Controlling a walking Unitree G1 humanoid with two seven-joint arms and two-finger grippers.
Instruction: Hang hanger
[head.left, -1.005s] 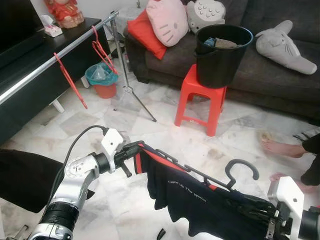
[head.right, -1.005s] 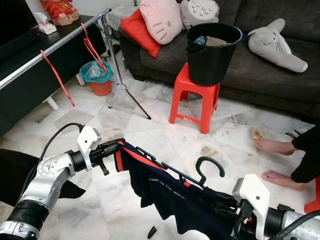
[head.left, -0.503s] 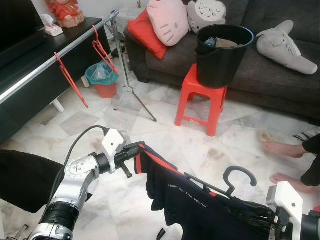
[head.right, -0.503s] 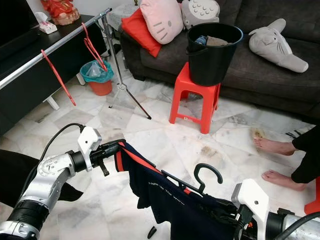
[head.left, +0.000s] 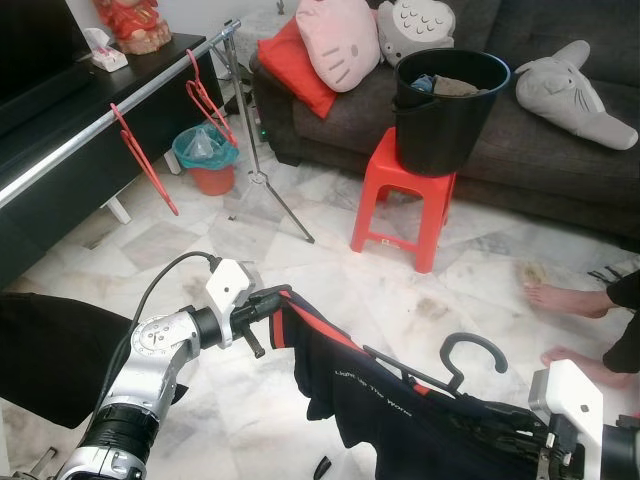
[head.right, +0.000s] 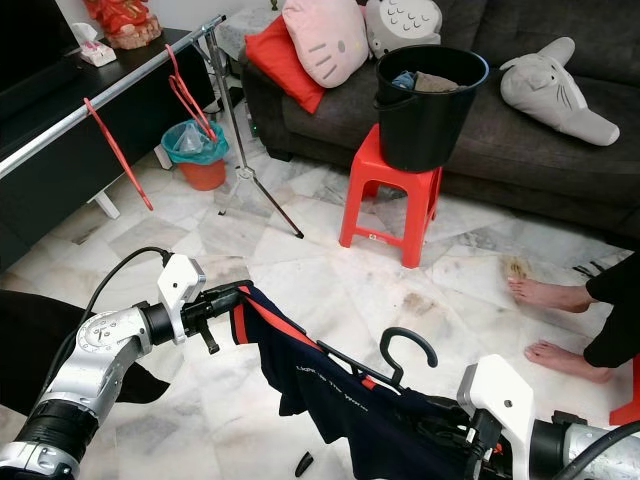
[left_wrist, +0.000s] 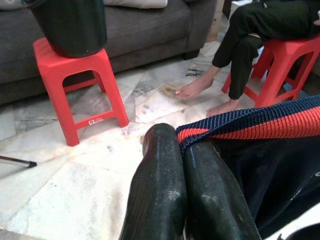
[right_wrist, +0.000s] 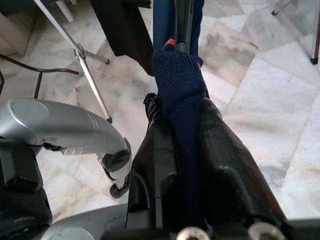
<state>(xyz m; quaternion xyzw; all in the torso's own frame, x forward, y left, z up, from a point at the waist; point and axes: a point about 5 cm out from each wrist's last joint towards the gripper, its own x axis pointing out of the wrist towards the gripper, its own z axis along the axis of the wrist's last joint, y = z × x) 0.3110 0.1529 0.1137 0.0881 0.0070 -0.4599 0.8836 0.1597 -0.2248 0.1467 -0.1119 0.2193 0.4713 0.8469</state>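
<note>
Two pincers are holding a navy shirt with red-striped trim (head.left: 400, 400) stretched on a black plastic hanger (head.left: 450, 365) low above the marble floor (head.left: 330, 260). The left pincer (head.left: 268, 305) is clamped on the collar trim at nine o'clock; the right pincer (right_wrist: 182, 165) is pinching fabric at four o'clock. A silver rail (head.left: 120, 100) carrying red hangers (head.left: 205, 105) is running toward eleven o'clock.

The black hanger (head.left: 455, 365) with the navy shirt (head.left: 400, 410) has sunk lower and drifted toward the robot's left since a second ago; its hook still sits about as far from the right gripper (head.left: 535, 455). The shirt sags deeper between the two grippers. The left gripper (head.left: 275, 310) has shifted only slightly, as far as I can tell.
</note>
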